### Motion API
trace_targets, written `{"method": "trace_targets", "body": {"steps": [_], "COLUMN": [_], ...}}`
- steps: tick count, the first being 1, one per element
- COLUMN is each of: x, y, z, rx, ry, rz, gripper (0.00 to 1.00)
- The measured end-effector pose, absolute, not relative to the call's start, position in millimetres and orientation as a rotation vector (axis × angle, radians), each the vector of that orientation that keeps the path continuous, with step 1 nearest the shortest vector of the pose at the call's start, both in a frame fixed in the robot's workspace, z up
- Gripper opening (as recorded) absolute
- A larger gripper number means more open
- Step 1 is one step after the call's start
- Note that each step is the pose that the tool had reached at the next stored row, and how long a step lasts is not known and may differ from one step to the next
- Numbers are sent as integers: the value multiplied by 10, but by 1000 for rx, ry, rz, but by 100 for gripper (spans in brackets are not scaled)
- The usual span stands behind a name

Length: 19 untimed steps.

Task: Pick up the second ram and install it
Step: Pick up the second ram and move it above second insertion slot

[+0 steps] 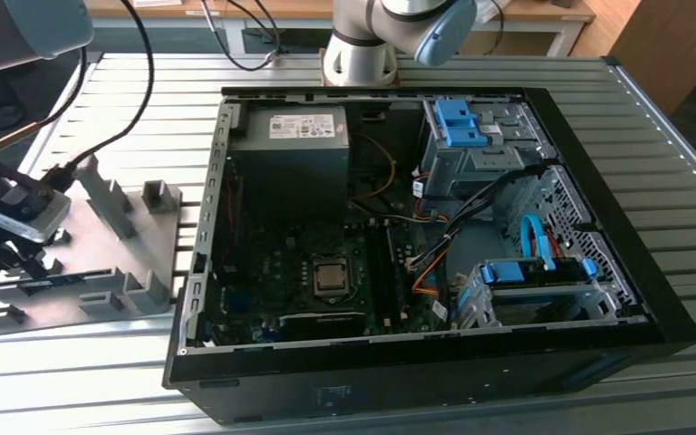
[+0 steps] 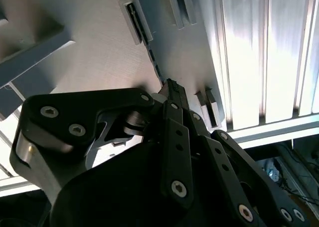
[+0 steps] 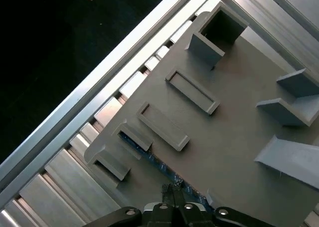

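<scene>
The fingers (image 3: 170,191) are drawn together, and they appear pinched on the top edge of the second ram (image 3: 159,166) rather than hanging above it. In the second wrist view the two tips meet in a narrow point (image 2: 172,87) right at the stick's thin dark edge (image 2: 153,60).

The second ram stands on edge in a slot of the grey tray (image 3: 239,137), not yet lifted out. Its long axis runs along the slot, so the fingers close across its thin faces, part-way along its length. How deep the pads sit on the board I cannot tell.

Outward from there, the tray's neighbouring rectangular frames (image 3: 192,92) show nothing inside them, and taller grey brackets (image 3: 294,105) rise further off.

In the exterior view the gripper (image 1: 12,258) is low over the tray (image 1: 88,258) at the exterior view's left. The open computer case (image 1: 445,362) lies on the slatted surface (image 1: 638,136) just beside the tray, toward the exterior view's right. Its motherboard (image 1: 312,272) is exposed face-up — apart from the stick.
</scene>
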<state>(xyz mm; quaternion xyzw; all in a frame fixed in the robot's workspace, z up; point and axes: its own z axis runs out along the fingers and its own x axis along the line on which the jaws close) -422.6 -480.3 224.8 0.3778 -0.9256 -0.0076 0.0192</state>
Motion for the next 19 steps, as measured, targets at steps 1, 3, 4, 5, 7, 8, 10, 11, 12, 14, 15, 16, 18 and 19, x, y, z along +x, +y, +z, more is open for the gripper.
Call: {"method": "trace_targets", "body": {"steps": [1, 3, 4, 5, 7, 8, 10, 11, 12, 14, 15, 16, 18, 19], "x": [-4226, -4226, -4226, -4226, -4226, -4226, -4226, -4226, -4226, -4226, -4226, -4226, -4226, -4226], "y": [-4803, -4803, -4803, -4803, -4803, -4803, -4803, -4803, -4803, -4803, -4803, -4803, -4803, -4803], "z": [2248, 2248, 2248, 2248, 2248, 2248, 2248, 2248, 2248, 2248, 2248, 2248, 2248, 2248], "rx": [1186, 1213, 1225, 1238, 1264, 1277, 1303, 1316, 1329, 1355, 1368, 1380, 1403, 1416], "ry": [-2867, -2856, -2851, -2845, -2834, -2828, -2816, -2809, -2803, -2791, -2784, -2778, -2766, -2760], "rz": [-23, -23, -23, -22, -22, -22, -21, -21, -20, -20, -20, -19, -19, -19], "gripper": [10, 10, 10, 10, 10, 10, 10, 10, 10, 10, 10, 10, 10, 10]}}
